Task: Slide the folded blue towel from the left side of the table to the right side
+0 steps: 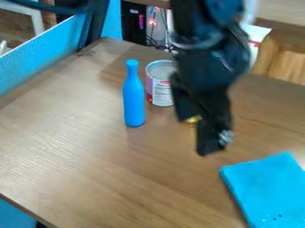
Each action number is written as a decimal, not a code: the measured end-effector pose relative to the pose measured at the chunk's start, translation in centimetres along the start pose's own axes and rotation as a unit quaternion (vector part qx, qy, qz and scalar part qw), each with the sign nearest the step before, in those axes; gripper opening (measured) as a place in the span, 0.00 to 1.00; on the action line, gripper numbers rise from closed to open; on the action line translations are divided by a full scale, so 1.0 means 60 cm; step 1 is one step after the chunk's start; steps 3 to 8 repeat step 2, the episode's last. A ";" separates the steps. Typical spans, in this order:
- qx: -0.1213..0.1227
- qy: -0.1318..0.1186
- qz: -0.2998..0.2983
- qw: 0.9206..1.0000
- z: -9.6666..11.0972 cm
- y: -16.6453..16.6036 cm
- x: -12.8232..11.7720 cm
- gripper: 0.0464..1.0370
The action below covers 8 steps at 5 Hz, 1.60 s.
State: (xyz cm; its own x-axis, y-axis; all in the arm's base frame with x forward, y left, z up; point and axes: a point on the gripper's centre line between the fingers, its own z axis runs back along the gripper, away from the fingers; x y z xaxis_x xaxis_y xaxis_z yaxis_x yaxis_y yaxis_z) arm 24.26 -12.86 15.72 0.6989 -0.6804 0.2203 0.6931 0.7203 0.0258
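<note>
The black gripper (195, 134) hangs right of centre over the table, open, its two fingertips apart. A small gold-yellow thing (193, 119) shows between its fingers, mostly hidden; whether they touch it I cannot tell. Left of the gripper stands an upright blue bottle (134, 100) with a narrow neck. Just behind the bottle to the right is a white and grey can (159, 87) with a printed label, its right side partly covered by the gripper. A folded blue cloth (268, 189) lies at the lower right.
The wooden table (89, 147) has its front edge at the lower left. A blue partition (42, 53) runs along the back left. Cables and a dark box (133, 22) are behind the table, with a wooden surface (286, 62) at the right.
</note>
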 end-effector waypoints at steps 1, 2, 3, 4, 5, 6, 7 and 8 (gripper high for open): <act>-0.036 -0.011 0.133 0.990 0.045 0.016 -0.090 0.96; -0.056 -0.063 0.266 0.960 0.095 0.024 -0.184 0.96; -0.056 -0.063 0.266 0.960 0.095 0.024 -0.184 0.96; -0.056 -0.063 0.266 0.960 0.095 0.024 -0.184 0.96; -0.056 -0.063 0.266 0.960 0.095 0.024 -0.184 0.96; -0.056 -0.063 0.266 0.960 0.095 0.024 -0.184 0.96; -0.056 -0.063 0.266 0.960 0.095 0.024 -0.184 0.96; -0.056 -0.063 0.266 0.960 0.095 0.024 -0.184 0.96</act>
